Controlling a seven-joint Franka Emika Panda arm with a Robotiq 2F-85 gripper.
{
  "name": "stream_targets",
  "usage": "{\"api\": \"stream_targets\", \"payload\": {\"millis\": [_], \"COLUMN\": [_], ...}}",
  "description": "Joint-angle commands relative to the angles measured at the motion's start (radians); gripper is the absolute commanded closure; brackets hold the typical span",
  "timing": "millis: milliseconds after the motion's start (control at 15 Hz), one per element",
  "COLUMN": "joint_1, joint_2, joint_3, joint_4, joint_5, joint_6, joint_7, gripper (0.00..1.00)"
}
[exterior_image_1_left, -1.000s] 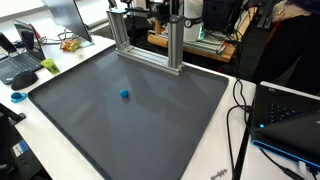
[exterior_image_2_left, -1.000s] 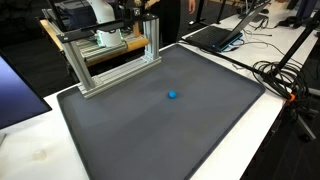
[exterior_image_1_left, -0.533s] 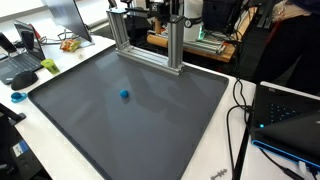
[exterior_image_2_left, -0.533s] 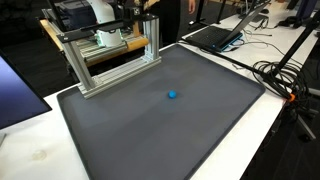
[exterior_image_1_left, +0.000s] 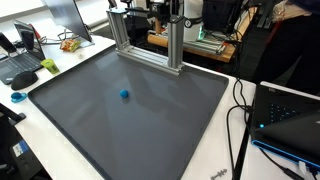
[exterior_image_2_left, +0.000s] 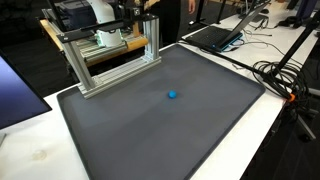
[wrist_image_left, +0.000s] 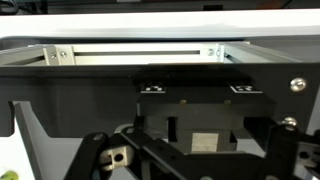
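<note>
My pincer stands wide: its 2 dark linkages spread to either side at the bottom of the wrist view, with a black block between them. Straight ahead sits this black block with 2 pale labels, possibly part of my own mount; the view is too close to be sure. Beyond it runs the aluminium frame. In both exterior views that frame stands at the far edge of the dark mat. The small blue ball lies alone on the mat, well apart from the pincer. A laptop sits beside the mat.
</note>
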Motion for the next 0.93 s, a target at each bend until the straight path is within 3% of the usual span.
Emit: {"api": "stream_targets", "payload": {"millis": [0,400,867], "joint_1": [0.013,0.015,0.014], "joint_2": [-0.02,-0.015,-0.009], "joint_3": [-0.006,-0.004,0.001], "joint_4": [-0.004,-0.002,0.006], "joint_5": [0.017,0.015,0.025], "joint_6": [-0.027,-0.026,0.003], "joint_7": [-0.013,-0.006,0.021], "gripper": [0.32,0.76,0.78]}}
